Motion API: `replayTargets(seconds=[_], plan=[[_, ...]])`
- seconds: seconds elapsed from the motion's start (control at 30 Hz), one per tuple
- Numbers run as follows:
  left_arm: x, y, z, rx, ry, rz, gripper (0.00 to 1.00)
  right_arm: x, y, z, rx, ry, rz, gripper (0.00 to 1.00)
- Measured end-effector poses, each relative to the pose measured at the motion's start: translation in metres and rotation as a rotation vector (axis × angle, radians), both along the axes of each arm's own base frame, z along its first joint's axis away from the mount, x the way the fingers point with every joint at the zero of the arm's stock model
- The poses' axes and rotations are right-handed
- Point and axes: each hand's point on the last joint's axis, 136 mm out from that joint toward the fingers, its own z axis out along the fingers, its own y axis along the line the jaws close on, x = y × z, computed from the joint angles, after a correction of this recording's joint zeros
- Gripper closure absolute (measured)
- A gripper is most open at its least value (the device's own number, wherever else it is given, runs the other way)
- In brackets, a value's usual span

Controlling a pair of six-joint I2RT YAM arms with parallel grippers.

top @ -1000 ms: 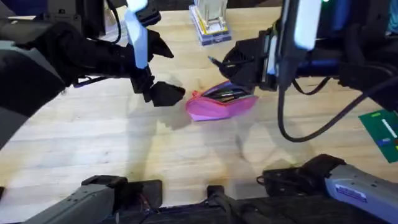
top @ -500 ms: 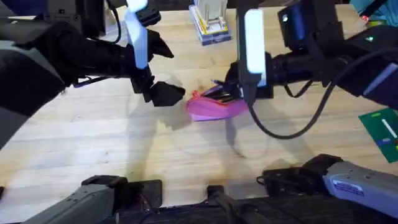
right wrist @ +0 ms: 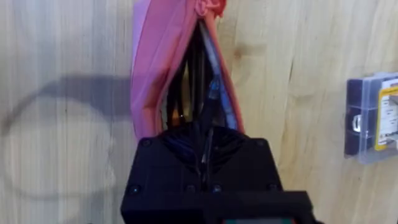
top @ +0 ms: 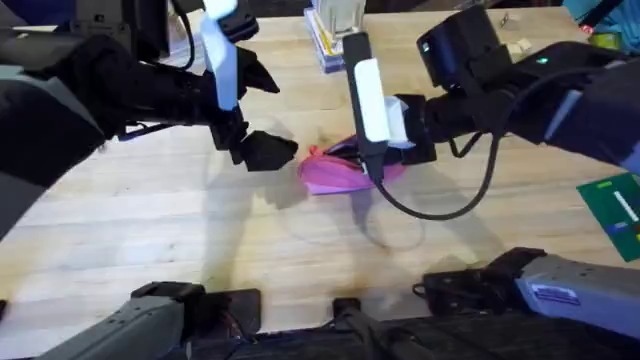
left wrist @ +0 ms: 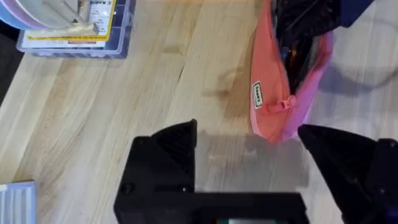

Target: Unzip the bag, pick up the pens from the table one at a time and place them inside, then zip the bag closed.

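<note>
The pink bag (top: 335, 175) lies unzipped on the table (top: 200, 240), with dark pens showing in its mouth. My right gripper (top: 372, 165) hangs right over the opening. In the right wrist view its black fingers (right wrist: 205, 134) are shut on a slim black pen (right wrist: 211, 93), whose far end reaches down into the bag (right wrist: 155, 68). My left gripper (top: 275, 150) sits just left of the bag's end. It is open, and the pink zipper pull (left wrist: 287, 101) and the bag (left wrist: 267, 81) lie just beyond its fingers (left wrist: 245, 130).
A clear plastic box with a yellow label (top: 335, 40) stands behind the bag, also seen as the box (left wrist: 74, 28) and the box (right wrist: 373, 118). A green card (top: 615, 215) lies at the right edge. The right arm's cable (top: 440, 210) loops over the table.
The right gripper has moved mostly down with the pen, from behind the bag to directly over its opening. The left arm has stayed still.
</note>
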Motion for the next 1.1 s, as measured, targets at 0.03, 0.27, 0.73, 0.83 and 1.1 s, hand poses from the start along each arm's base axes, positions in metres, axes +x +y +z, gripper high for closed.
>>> replayTargets(seconds=[0.03,0.27,0.73,0.83,1.1], plan=[[0.0,0.0,0.0,0.0,0.0,0.0,0.007,0.0,0.0,-0.003,-0.006,0.005,0.003,0.969],[0.0,0.0,0.0,0.0,0.0,0.0,0.007,-0.002,0.004,-0.026,-0.048,0.065,0.037,0.969],[0.0,0.0,0.0,0.0,0.0,0.0,0.007,-0.002,0.023,-0.033,-0.058,0.049,0.098,0.575],[0.0,0.0,0.0,0.0,0.0,0.0,0.007,0.005,0.026,-0.027,-0.049,0.021,0.095,0.153],[0.0,0.0,0.0,0.0,0.0,0.0,0.007,0.005,0.026,-0.026,-0.051,0.025,0.096,0.004]])
